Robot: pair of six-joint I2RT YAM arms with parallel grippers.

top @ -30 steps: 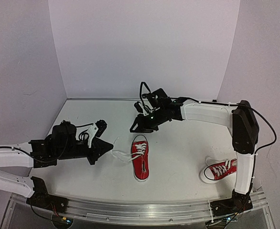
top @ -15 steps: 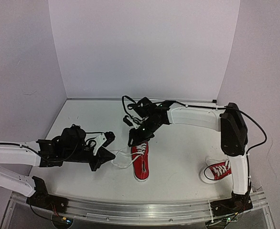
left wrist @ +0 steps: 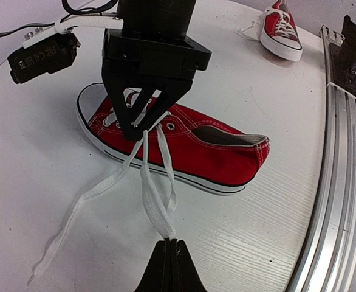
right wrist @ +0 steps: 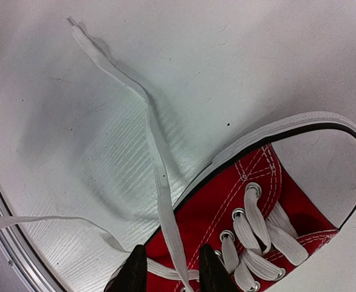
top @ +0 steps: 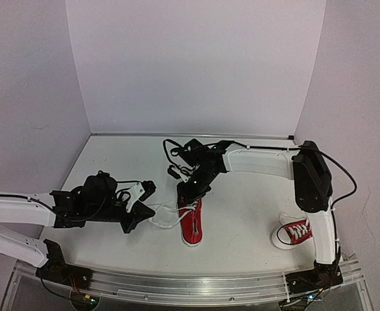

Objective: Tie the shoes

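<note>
The left gripper (left wrist: 166,267) clamps the red canvas sneaker's (left wrist: 196,149) white lace (left wrist: 155,210) taut, so the right gripper's (right wrist: 172,271) parted fingers (right wrist: 132,272) can straddle a loose strand.

The right tool (top: 189,193) blocks the middle shoe (top: 191,228) from above; a taut lace (left wrist: 157,207) bars its left side; bare counter (top: 242,207) lies rightward.

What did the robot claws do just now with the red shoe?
The right claw swung over and down onto the middle shoe, at its laces. The left claw shifted a little, still shut on a lace. Neither that shoe nor the other shoe moved.
</note>
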